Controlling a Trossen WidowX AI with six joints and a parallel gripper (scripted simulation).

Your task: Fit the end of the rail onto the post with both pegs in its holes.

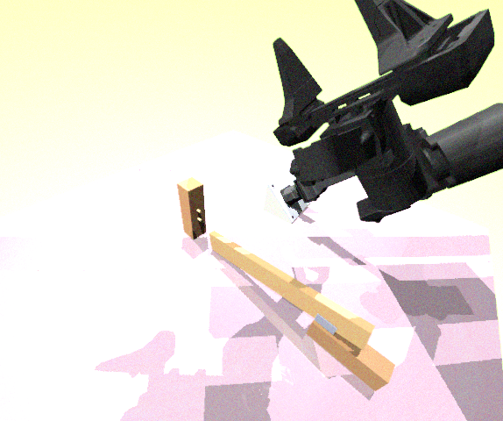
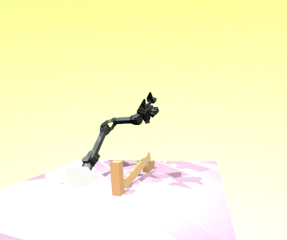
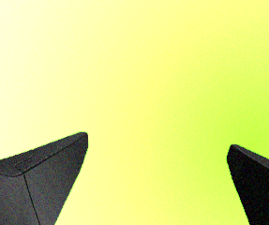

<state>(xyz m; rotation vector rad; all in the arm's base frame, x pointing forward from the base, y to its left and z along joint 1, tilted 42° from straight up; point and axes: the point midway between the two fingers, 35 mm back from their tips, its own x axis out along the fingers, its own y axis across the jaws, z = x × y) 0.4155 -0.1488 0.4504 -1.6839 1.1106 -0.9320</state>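
The jaws stand wide apart and grip nothing; the wrist view shows only the two dark fingertips against a yellow-green backdrop, with nothing between them. The gripper [image 2: 148,99] is raised high over the worktop [image 2: 190,206] and tilted upward, pointing away from the wooden parts, on a dark arm [image 2: 102,134] that rises from a pale base block [image 2: 79,175]. Well below the jaws lies the rail [image 1: 283,282], a long light-wood bar set on a slope: its far end rests in the bracket on the footboard block [image 1: 360,358], with a small grey plate [image 1: 325,324] on its side there, and its near end is down on the worktop. That low end lies just in front of the post [image 1: 187,206], near it but apart from it, with a gap visible between the two in the top view. The post stands upright, and the two pegs [image 1: 200,215] show as small pale spots, one above the other, on the face turned toward the rail; they are bare and well above the rail's lowered end. In the exterior view the rail [image 2: 136,171] climbs from the foot of the post [image 2: 117,178] up to the footboard block [image 2: 150,166] behind it, all of it far beneath and apart from the jaws.
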